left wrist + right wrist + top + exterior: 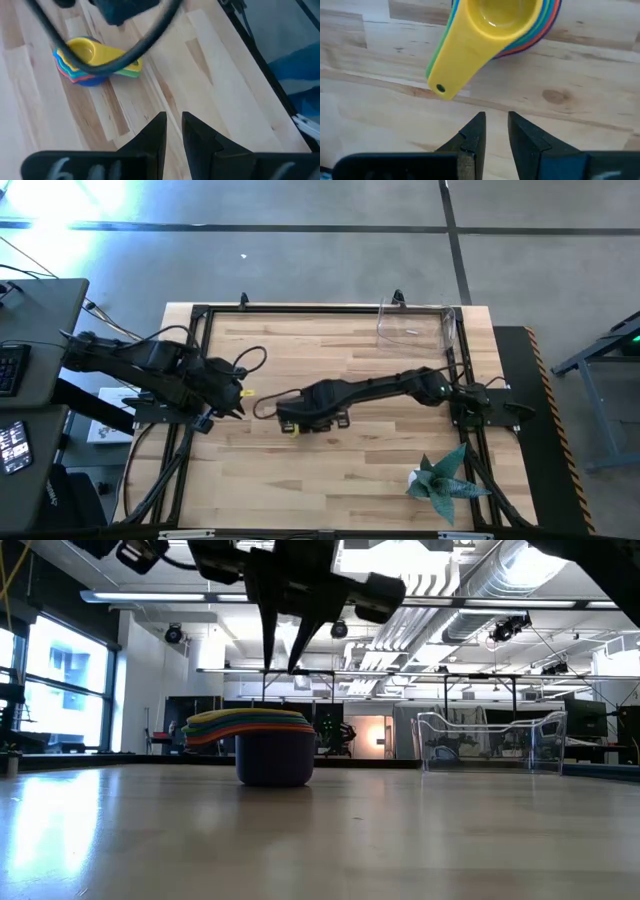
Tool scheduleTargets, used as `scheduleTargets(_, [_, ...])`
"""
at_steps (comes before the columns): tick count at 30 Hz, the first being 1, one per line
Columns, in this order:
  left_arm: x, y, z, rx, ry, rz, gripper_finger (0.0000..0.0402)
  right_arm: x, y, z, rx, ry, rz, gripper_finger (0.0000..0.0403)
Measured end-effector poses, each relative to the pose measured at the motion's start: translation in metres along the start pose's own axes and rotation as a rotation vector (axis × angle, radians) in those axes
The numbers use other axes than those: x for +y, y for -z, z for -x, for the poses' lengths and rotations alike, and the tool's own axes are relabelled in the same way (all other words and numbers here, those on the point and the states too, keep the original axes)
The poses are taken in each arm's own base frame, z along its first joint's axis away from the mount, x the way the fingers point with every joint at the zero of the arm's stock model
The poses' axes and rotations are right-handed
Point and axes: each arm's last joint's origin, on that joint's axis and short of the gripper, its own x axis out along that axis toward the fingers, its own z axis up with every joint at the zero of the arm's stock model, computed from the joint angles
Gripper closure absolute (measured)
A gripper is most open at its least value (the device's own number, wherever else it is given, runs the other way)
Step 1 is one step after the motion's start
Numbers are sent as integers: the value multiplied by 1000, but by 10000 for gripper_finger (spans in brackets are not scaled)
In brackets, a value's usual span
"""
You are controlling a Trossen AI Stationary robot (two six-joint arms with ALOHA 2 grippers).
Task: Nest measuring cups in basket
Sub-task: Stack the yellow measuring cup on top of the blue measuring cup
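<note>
Hovering your right end effector (494,131) mid-frame over the nested measuring cups (492,30), fingers narrowly apart, holding nothing, probably lining up on the handles; the basket (415,330) sits empty upper right.

A: Any writing, label or number you can read anywhere here?

B: None. The yellow measuring cup (490,30) on top of the stack shows a plain handle with a small hole, no size mark that I can make out.

A: What about the device at the nine o'clock edge of the overhead picture?

B: The small screen (14,446) there is lit, but whatever it displays is too small to read. The keyboard (10,367) above it is just as illegible.
</note>
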Motion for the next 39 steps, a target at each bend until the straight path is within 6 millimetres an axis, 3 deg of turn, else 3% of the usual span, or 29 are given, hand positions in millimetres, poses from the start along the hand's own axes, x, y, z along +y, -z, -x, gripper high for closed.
scheduleTargets(7, [9,8,-31,-71,-32,-4,353,-1,15,-4,-33,6,-25,329])
scheduleTargets(19, [27,37,-75,-114,-140,2,353,-10,15,-28,-51,78,-109,329])
scheduleTargets(26, [31,54,-96,-163,-164,-20,353,-4,14,-46,-81,-26,-178,329])
scheduleTargets(39, [38,55,-125,-147,-142,-16,353,-6,29,-53,-109,-42,-273,329])
